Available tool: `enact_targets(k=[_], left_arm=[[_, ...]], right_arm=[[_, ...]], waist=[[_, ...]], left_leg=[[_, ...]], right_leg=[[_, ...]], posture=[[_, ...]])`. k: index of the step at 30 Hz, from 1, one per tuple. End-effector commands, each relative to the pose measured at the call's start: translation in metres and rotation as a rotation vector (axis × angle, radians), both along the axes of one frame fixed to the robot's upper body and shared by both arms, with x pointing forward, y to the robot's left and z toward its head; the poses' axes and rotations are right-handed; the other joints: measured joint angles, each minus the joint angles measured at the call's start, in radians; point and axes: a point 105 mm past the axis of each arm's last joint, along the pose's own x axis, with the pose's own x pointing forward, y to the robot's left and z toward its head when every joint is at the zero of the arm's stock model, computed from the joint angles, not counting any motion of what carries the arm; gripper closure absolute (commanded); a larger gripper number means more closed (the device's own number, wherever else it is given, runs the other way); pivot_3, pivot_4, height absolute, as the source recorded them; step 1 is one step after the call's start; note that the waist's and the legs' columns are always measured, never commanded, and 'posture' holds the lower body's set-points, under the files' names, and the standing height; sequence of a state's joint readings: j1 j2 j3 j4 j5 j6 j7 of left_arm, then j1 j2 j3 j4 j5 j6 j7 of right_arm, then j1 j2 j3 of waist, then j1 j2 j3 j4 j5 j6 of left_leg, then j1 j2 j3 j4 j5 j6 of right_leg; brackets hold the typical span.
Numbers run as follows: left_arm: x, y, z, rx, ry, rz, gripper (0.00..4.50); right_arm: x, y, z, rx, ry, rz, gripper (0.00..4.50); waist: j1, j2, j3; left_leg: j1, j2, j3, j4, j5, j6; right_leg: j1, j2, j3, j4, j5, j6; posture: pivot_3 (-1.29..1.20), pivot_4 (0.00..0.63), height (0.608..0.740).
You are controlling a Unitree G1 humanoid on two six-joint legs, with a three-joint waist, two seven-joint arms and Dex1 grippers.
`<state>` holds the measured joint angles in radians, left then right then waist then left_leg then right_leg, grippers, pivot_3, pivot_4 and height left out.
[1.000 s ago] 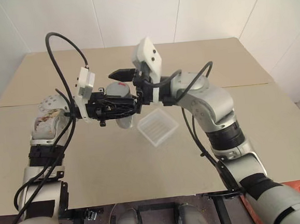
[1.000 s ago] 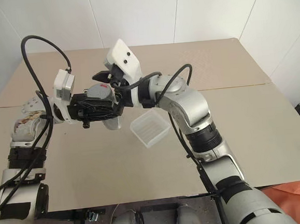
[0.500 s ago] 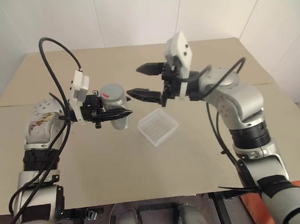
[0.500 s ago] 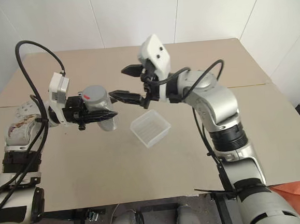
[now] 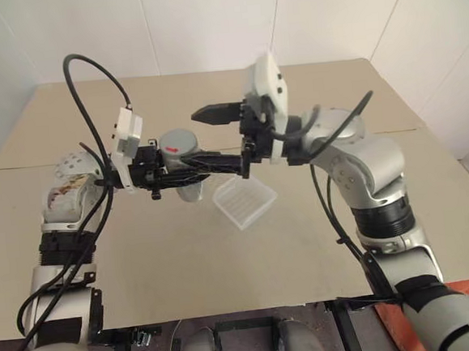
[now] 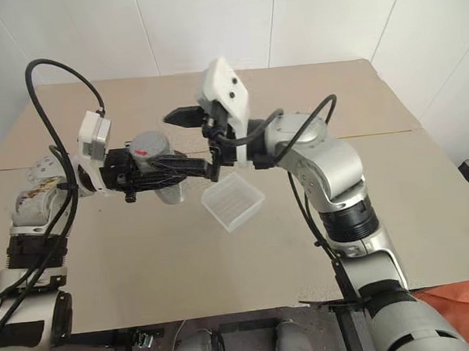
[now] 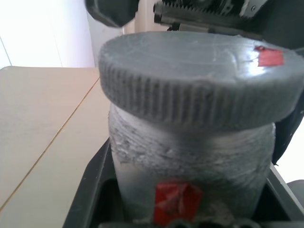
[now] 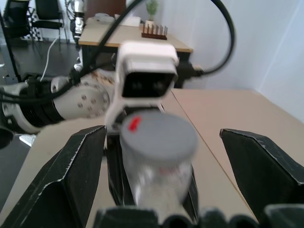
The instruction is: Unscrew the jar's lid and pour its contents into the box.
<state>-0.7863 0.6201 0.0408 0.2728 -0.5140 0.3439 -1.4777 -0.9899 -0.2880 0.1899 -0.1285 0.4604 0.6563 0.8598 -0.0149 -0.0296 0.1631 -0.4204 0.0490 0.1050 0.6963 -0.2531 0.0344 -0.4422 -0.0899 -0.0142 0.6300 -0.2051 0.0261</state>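
Note:
My left gripper (image 5: 195, 169) is shut on the jar (image 5: 188, 187) and holds it upright above the table. The silvery jar (image 7: 190, 156) has a patch of red tape a little below its lid. The grey lid (image 5: 180, 141) with a red mark sits on the jar and also appears as the lid (image 8: 159, 135). My right gripper (image 5: 207, 135) is open. It points at the lid from the right, one finger on each side, not touching. The box (image 5: 245, 201) lies on the table just right of and below the jar. I cannot make out the contents.
The tan table (image 5: 145, 272) has a seam running across it behind the arms. White walls stand behind its far edge. Black cables loop above both wrists. Bare tabletop lies in front of the box and to both sides.
One second ago the right gripper was around the lid. Then it drew back to the right, still open. It has now come back to the lid. The left gripper and jar stayed put.

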Motion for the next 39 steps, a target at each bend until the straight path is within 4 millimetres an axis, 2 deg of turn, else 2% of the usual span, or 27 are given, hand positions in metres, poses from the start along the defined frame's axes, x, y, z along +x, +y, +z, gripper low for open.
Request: enact_targets(k=[1,5,8,11,12,19,21,23,26,29,31,33,36,38,39], left_arm=[[-0.003,-0.003,0.014,-0.006,-0.061,-0.023,2.58],[-0.003,-0.003,0.013,-0.004,-0.062,-0.021,2.58],[-0.003,-0.001,0.013,-0.002,-0.066,-0.009,2.58],[-0.004,0.0,0.012,0.007,-0.068,0.0,2.58],[-0.004,0.001,0.011,0.009,-0.068,0.002,2.58],[-0.003,0.001,0.006,0.019,-0.064,0.008,2.58],[-0.001,0.0,0.006,0.013,-0.065,0.015,2.58],[0.002,0.001,0.005,0.014,-0.075,0.037,2.58],[0.007,0.008,0.007,0.008,-0.095,0.094,2.58],[0.011,0.017,0.013,-0.005,-0.114,0.141,2.58],[0.011,0.021,0.018,-0.028,-0.117,0.159,2.58],[0.012,0.022,0.02,-0.044,-0.121,0.172,2.58],[0.013,0.019,0.018,-0.051,-0.126,0.188,2.58],[0.016,0.015,0.016,-0.048,-0.139,0.21,2.58],[0.018,0.013,0.014,-0.033,-0.153,0.23,2.58]], right_arm=[[0.002,0.008,0.007,-0.006,-0.019,-0.022,0.04],[0.006,0.014,0.005,-0.021,0.002,-0.036,0.04],[0.008,0.015,0.007,-0.019,0.016,-0.038,0.64],[0.009,0.014,0.013,0.015,0.049,-0.03,1.64],[0.008,0.013,0.016,0.025,0.059,-0.025,1.78],[0.008,-0.007,0.043,0.121,0.098,-0.009,1.78],[0.016,-0.019,0.046,0.13,0.068,-0.077,1.78],[0.028,-0.04,0.045,0.136,0.053,-0.192,1.78],[0.044,-0.088,0.022,0.136,0.049,-0.387,1.78],[0.055,-0.127,-0.029,0.011,0.023,-0.607,1.78],[0.061,-0.148,-0.065,-0.03,0.084,-0.721,1.78],[0.068,-0.163,-0.103,-0.072,0.145,-0.835,1.78],[0.079,-0.176,-0.143,-0.13,0.212,-0.954,1.78],[0.084,-0.181,-0.162,-0.177,0.27,-0.99,1.06],[0.086,-0.184,-0.166,-0.207,0.279,-1.008,0.84]], waist=[[0.0,0.0,0.0],[0.001,0.0,0.0],[0.002,0.0,0.0],[0.001,0.0,0.0],[0.001,0.0,0.0],[0.003,0.0,0.0],[0.004,0.0,0.0],[0.004,0.0,0.0],[0.011,0.0,0.0],[0.015,0.0,0.0],[0.012,0.0,0.0],[0.001,0.0,0.0],[-0.01,0.0,0.0],[-0.011,0.0,0.0],[-0.009,0.0,0.0]], left_leg=[[0.0,0.0,0.0,0.0,0.0,0.0],[0.0,0.0,0.0,0.0,0.0,0.0],[0.0,0.0,0.0,0.0,0.0,0.0],[0.0,0.0,0.0,0.0,0.0,0.0],[0.0,0.0,0.0,0.0,0.0,0.0],[-0.001,0.0,0.0,0.0,0.0,0.0],[-0.001,0.0,0.0,0.0,0.0,0.0],[0.0,0.0,0.0,0.0,0.0,0.0],[0.0,0.0,-0.001,0.0,0.0,0.0],[-0.001,-0.001,-0.001,0.0,-0.001,0.001],[-0.002,-0.001,-0.001,0.0,-0.001,0.001],[-0.002,-0.001,0.0,0.0,0.0,0.001],[0.0,-0.001,0.0,0.0,0.0,0.0],[0.002,-0.001,0.001,0.0,0.0,0.0],[0.002,-0.001,0.001,0.0,0.0,0.0]], right_leg=[[0.0,0.0,0.0,0.0,0.0,0.0],[0.0,0.0,0.0,0.0,0.0,0.0],[0.0,0.0,0.0,0.0,0.0,0.0],[0.0,0.0,0.0,0.0,0.0,0.0],[0.0,0.0,0.0,0.0,0.0,0.0],[0.0,0.0,0.0,0.0,0.0,0.0],[0.0,0.0,-0.001,0.0,0.0,0.0],[0.0,0.0,-0.001,0.0,0.0,0.0],[0.001,-0.001,-0.001,-0.001,0.0,0.0],[0.002,-0.001,-0.002,-0.003,0.0,0.0],[0.0,-0.001,-0.001,-0.003,0.0,0.001],[-0.001,-0.001,0.0,-0.002,0.0,0.001],[0.0,-0.001,0.001,-0.002,0.0,0.001],[0.0,-0.001,0.002,-0.003,0.0,0.001],[0.001,-0.001,0.002,-0.003,0.0,0.001]], posture=[[0.0,0.15,0.74],[0.0,0.15,0.74],[0.0,0.15,0.74],[0.0,0.15,0.74],[0.0,0.15,0.74],[0.0,0.15,0.74],[0.0,0.15,0.74],[0.0,0.15,0.74],[0.0,0.15,0.74],[0.0,0.15,0.74],[0.0,0.15,0.74],[0.0,0.15,0.74],[0.0,0.15,0.74],[0.0,0.15,0.74],[0.0,0.15,0.74]])
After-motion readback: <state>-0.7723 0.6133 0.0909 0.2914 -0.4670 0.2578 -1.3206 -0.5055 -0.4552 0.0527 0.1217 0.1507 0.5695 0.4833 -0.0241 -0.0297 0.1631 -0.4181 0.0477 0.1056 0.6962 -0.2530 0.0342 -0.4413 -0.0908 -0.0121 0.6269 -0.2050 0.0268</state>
